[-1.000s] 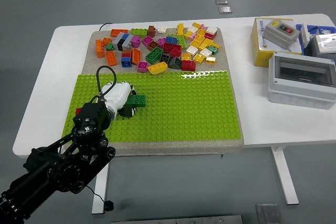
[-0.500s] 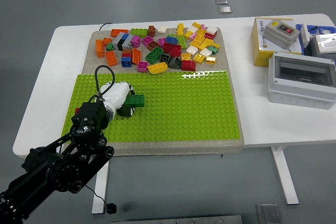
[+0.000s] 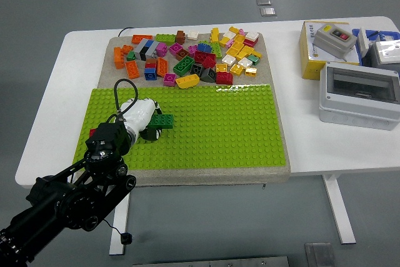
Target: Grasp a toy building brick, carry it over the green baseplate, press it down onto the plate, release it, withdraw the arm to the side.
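Note:
The green baseplate (image 3: 212, 123) lies on a beige mat at the table's front. My left hand (image 3: 150, 120), white with dark fingers, reaches in from the lower left over the plate's left part. It is shut on a dark green brick (image 3: 162, 120), held at or just above the plate's studs. A small red brick (image 3: 93, 133) sits at the plate's left edge, partly hidden by my wrist. A pile of loose bricks (image 3: 194, 57) in many colours lies behind the plate. My right arm is out of view.
A grey plastic enclosure (image 3: 359, 95) stands at the right of the table. A yellow box with a grey switch unit (image 3: 328, 45) stands behind it. The table's near edge runs just below the mat.
The hand and the dark green brick shifted only very slightly. The grip is unchanged.

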